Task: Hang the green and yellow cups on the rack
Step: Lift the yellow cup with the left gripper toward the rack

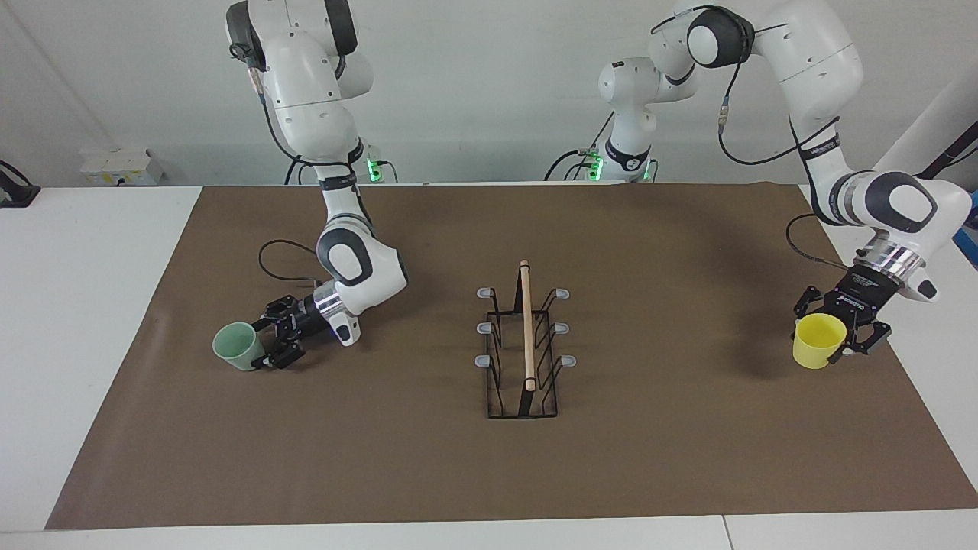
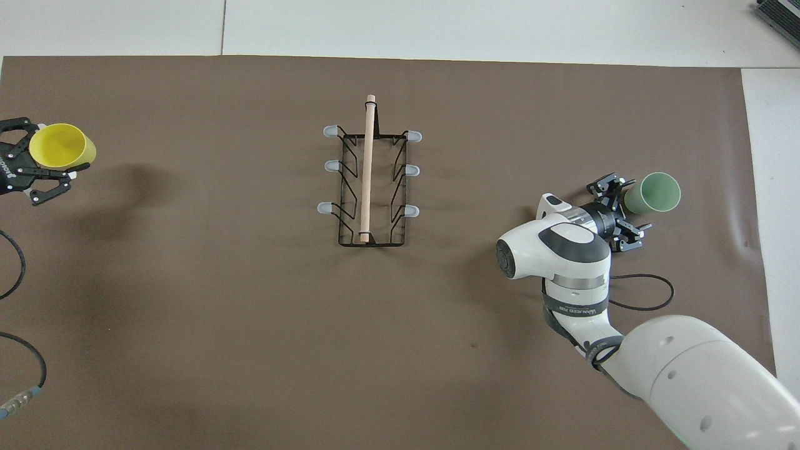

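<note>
Facing the robots, the right gripper (image 1: pixel 269 347) is open at the green cup (image 1: pixel 236 346) and the left gripper (image 1: pixel 840 336) clasps the yellow cup (image 1: pixel 817 341), raised over its own end of the brown mat (image 1: pixel 657 458). From overhead, the rack (image 2: pixel 369 187) stands mid-mat between both cups, all six prongs bare.
</note>
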Motion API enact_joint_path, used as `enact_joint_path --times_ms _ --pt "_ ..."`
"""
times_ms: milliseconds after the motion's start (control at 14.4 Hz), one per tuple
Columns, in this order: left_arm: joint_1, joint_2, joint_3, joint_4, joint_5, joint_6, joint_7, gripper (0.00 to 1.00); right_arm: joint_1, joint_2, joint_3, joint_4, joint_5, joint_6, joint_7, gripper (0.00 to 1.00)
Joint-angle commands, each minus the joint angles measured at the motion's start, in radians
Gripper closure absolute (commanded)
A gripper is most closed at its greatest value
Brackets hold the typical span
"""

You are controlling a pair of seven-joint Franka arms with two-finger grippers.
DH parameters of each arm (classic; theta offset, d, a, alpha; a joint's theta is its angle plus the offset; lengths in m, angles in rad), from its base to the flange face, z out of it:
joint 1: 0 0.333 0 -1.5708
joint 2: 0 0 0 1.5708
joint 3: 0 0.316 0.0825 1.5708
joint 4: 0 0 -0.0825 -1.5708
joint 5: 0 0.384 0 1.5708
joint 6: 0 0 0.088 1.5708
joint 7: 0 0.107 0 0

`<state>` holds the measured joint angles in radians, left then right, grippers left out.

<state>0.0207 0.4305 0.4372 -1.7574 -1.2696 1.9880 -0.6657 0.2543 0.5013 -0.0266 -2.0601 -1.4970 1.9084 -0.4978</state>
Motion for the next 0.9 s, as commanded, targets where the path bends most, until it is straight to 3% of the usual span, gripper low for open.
enact_joint_path --times_ms 0,139,277,831 --pt "-0.048 -0.077 0.003 -0.019 0.090 0.046 -0.047 1.00 -0.016 -0.017 0.005 -0.029 -0.054 0.026 0.021 0.00" --pt "-0.077 -0.117 -0.014 -0.019 0.192 0.087 -0.098 1.00 -0.030 -0.017 0.005 -0.038 -0.078 0.034 0.021 0.00" --pt "-0.062 -0.160 -0.096 -0.020 0.295 0.127 -0.130 1.00 -0.033 -0.018 0.005 -0.046 -0.098 0.038 0.021 0.00" --pt "-0.028 -0.252 -0.285 -0.028 0.588 0.205 -0.236 1.00 -0.070 -0.018 0.005 -0.061 -0.173 0.061 0.035 0.00"
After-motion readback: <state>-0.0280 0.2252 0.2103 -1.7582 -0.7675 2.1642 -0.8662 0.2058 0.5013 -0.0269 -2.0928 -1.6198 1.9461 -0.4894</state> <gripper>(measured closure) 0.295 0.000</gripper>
